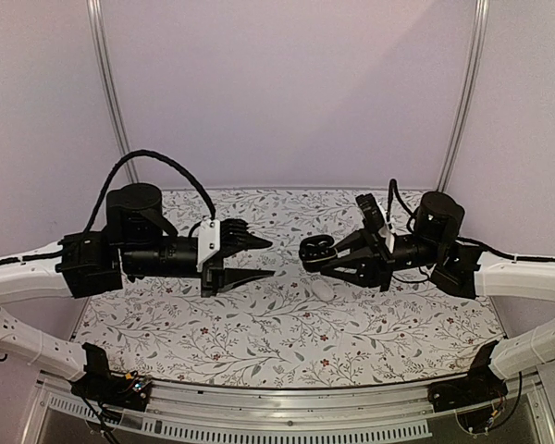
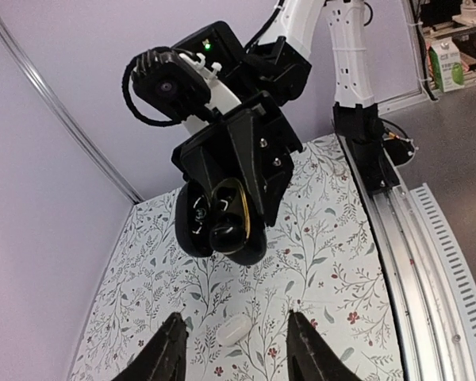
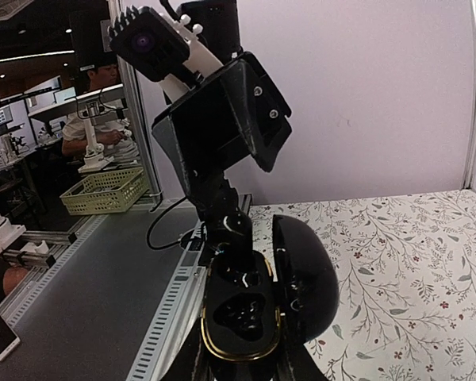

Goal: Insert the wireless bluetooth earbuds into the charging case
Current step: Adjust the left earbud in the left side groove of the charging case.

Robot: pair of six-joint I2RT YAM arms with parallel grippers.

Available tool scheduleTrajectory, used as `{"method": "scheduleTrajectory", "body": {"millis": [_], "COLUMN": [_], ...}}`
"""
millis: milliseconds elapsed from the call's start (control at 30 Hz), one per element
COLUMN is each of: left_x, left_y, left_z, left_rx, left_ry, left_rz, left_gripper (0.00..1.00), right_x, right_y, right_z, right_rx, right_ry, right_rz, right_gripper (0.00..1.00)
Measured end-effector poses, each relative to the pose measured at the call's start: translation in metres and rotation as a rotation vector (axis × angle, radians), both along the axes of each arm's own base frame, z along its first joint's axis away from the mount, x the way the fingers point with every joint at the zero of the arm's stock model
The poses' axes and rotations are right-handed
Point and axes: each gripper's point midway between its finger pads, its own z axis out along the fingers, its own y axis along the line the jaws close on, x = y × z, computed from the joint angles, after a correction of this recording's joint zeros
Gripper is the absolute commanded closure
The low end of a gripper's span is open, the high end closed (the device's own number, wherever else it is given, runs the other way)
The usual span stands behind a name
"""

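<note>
My right gripper (image 1: 326,257) is shut on a black oval charging case (image 1: 314,250) and holds it open above the table. In the right wrist view the case (image 3: 239,317) shows a gold rim, its lid (image 3: 308,278) swung to the right. One dark roundish earbud (image 3: 232,236) sits at the far cavity; the near cavity is empty. The other earbud is not in view. My left gripper (image 1: 265,259) is open and empty, facing the case across a short gap. In the left wrist view its fingers (image 2: 168,353) frame the case (image 2: 218,226) and earbud (image 2: 227,232).
A white oval pebble-shaped object (image 1: 324,289) lies on the floral table cloth (image 1: 259,333) below the case; it also shows in the left wrist view (image 2: 236,329). The table's near rail (image 1: 259,407) and purple walls bound the space.
</note>
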Motion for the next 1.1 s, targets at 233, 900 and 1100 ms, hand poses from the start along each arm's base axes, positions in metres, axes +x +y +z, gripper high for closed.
{"method": "scheduleTrajectory", "body": {"millis": [233,900,1100], "left_x": [-0.012,-0.046,-0.045], "left_y": [0.002,-0.031,-0.032], "left_z": [-0.004,-0.034,-0.034], "left_rx": [0.109,0.321,0.331], "left_ry": [-0.058,-0.191,-0.234], "left_rz": [-0.045,-0.159,-0.142], "left_gripper": [0.61,0.66,0.58], "right_x": [-0.018,-0.043,-0.043], "right_y": [-0.006,-0.005,-0.002], "right_z": [-0.016,-0.032,-0.039], "right_rx": [-0.079,-0.157,-0.177], "right_ry": [0.072,0.158,0.183], "right_rz": [0.082,0.193,0.199], "right_gripper": [1.0,1.0,1.0]}}
